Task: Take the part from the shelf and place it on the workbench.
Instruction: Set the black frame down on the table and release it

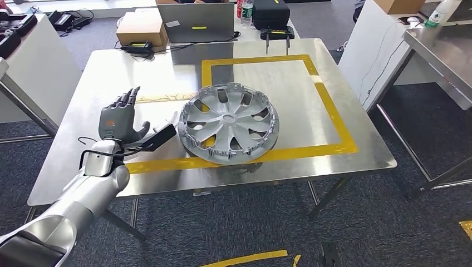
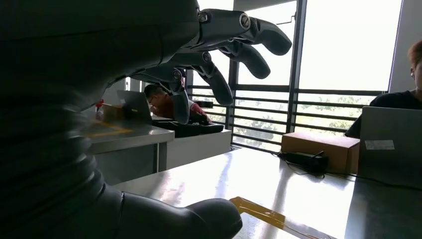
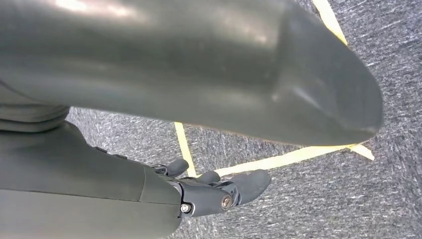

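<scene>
Left hand spread, empty, beside hubcap on workbench

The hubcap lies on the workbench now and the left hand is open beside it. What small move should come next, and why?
Probably draw the left hand back toward the body. The hubcap already rests on the workbench, over the near yellow tape line, and the spread fingers hold nothing, so nothing seems left to grasp.

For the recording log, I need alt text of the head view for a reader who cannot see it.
A silver hubcap lies on a steel workbench, overlapping the near edge of a yellow tape square. The left robot hand hovers beside it, fingers spread, holding nothing. A laptop and cardboard box sit at the far edge.
</scene>
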